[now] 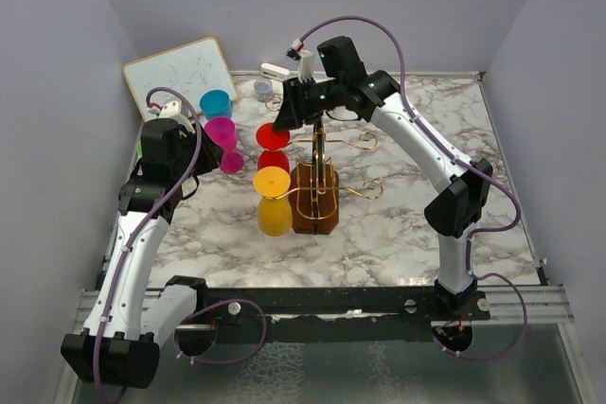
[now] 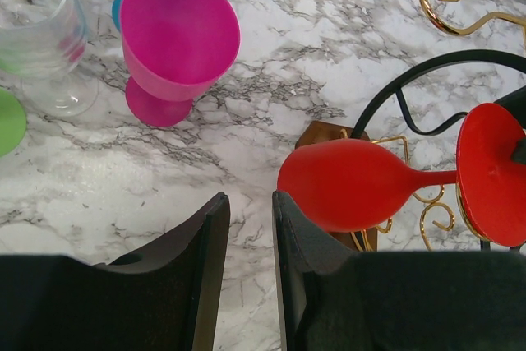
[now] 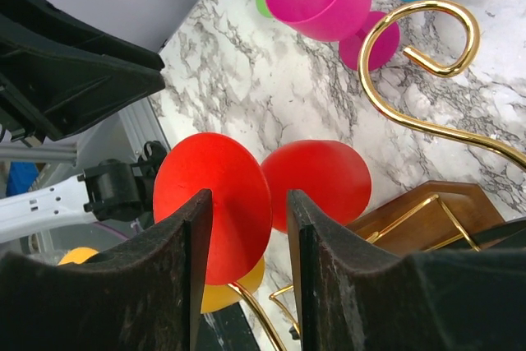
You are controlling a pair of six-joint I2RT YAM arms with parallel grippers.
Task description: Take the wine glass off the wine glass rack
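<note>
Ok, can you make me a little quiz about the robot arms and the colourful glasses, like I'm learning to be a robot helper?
1. Pick one: which colour is the glass foot between the fingers of the right claw? A yellow, B red, C magenta.
2. True or false: the left claw is holding a glass.
3. Fill the gap: the wire of the wine glass rack is ____ coloured.

Key:
1. B, it is the red wine glass.
2. False, the left claw is open with nothing in it.
3. Gold.
</note>
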